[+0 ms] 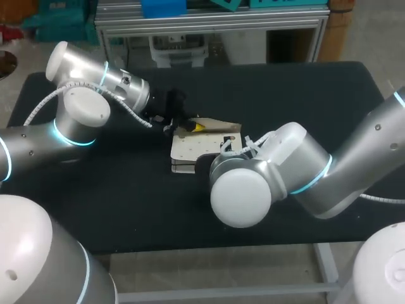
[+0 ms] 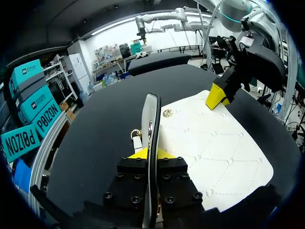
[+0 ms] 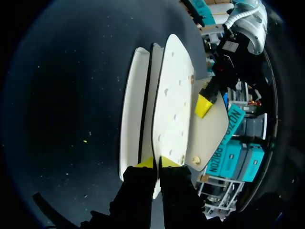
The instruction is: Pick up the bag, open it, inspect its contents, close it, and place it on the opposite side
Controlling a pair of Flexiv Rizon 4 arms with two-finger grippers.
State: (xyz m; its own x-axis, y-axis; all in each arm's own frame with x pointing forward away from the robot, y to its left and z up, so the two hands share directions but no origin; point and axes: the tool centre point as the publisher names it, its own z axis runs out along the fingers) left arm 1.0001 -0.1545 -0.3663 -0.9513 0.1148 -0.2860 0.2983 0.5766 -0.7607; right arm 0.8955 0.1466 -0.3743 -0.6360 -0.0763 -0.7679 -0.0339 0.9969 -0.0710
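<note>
A white quilted bag (image 1: 196, 151) lies at the middle of the black table (image 1: 304, 101). My left gripper (image 1: 193, 127) is at its far edge, shut on the raised flap (image 2: 152, 114), which stands edge-on between the fingers. A small gold clasp (image 2: 167, 113) sits on the bag's panel (image 2: 214, 152) beside the flap. In the head view my right gripper is hidden behind its own wrist (image 1: 231, 158) at the bag's right side. My right gripper (image 3: 157, 163) is shut on the edge of a white panel (image 3: 172, 105) of the bag (image 3: 131, 119). My left gripper's yellow tip (image 2: 217, 97) shows at the bag's far edge.
My right arm's wrist (image 1: 243, 190) hangs over the front middle of the table. My left arm (image 1: 82, 114) comes in over the back left corner. Bare black tabletop lies to the right and front left of the bag.
</note>
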